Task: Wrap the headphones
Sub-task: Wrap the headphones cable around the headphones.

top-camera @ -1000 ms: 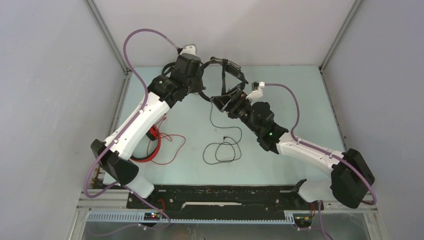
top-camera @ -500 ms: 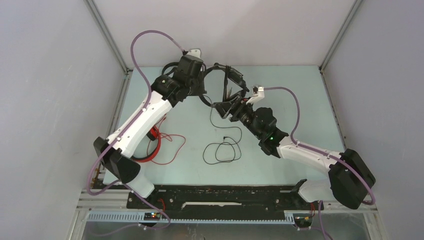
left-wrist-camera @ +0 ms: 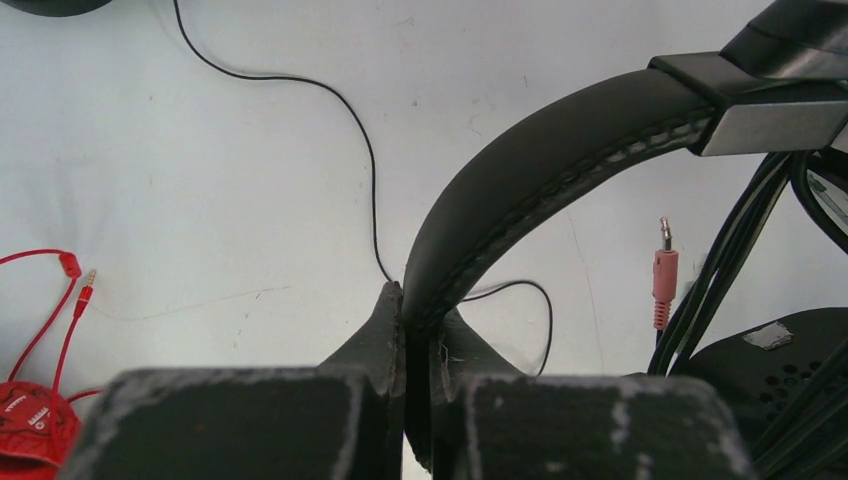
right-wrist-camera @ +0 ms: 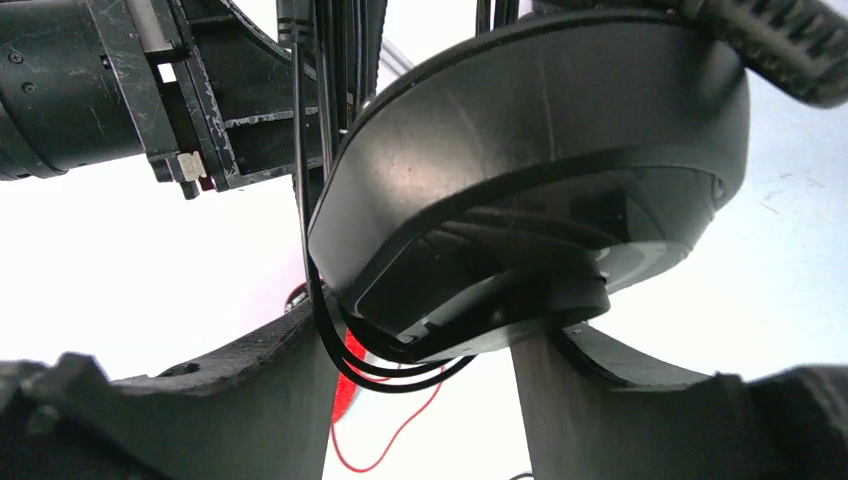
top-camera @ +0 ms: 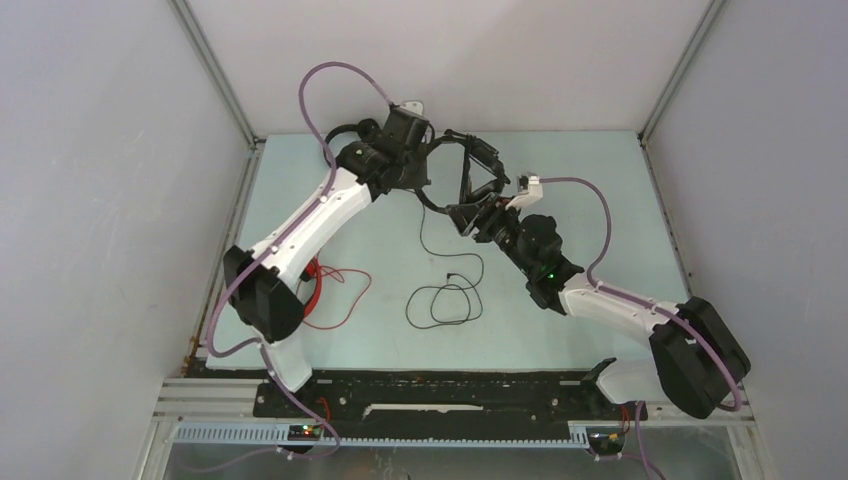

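The bulkier black headphones (top-camera: 478, 158) hang above the far middle of the table between both grippers. My left gripper (top-camera: 432, 150) is shut on their padded headband (left-wrist-camera: 560, 150); the jaws pinch it edge-on (left-wrist-camera: 418, 310). My right gripper (top-camera: 470, 210) is closing on one ear cup (right-wrist-camera: 540, 150), with its fingers on either side of the cup's base (right-wrist-camera: 430, 370). Black cable loops (right-wrist-camera: 330, 330) lie round that cup. A pink jack plug (left-wrist-camera: 664, 280) hangs beside the wound cable. The red headphones (top-camera: 312, 272) lie at the left, partly hidden by my left arm.
A loose thin black cable (top-camera: 440, 300) coils on the middle of the table and runs up towards the grippers. A slim black headset (top-camera: 340, 135) lies at the far left behind my left arm. Red cable (top-camera: 345, 290) trails right of the red headphones. Walls enclose three sides.
My left arm has moved a little right and down, carrying the headband with it. My right gripper has followed a little down and right with the ear cup. My left grip is unchanged; my right gripper has closed further.
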Action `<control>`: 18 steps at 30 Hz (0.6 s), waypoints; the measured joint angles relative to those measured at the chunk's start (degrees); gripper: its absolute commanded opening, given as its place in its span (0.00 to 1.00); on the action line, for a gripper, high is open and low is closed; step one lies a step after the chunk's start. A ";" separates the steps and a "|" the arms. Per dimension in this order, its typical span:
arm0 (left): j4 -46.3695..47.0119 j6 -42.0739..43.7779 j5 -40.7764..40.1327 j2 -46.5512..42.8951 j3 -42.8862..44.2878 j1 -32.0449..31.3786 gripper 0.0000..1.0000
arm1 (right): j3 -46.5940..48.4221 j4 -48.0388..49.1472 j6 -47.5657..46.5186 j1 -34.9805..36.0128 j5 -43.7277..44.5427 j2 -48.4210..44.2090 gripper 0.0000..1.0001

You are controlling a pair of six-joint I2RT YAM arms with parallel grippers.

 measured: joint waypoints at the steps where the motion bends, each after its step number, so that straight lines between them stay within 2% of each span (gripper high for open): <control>1: 0.17 0.00 0.00 0.74 0.35 0.00 0.00 | -0.26 0.17 -0.11 -0.46 -0.04 0.20 0.60; 18: 6.64 -1.64 4.31 16.81 2.91 0.46 0.00 | -4.98 5.66 1.60 -10.27 -6.51 11.26 0.57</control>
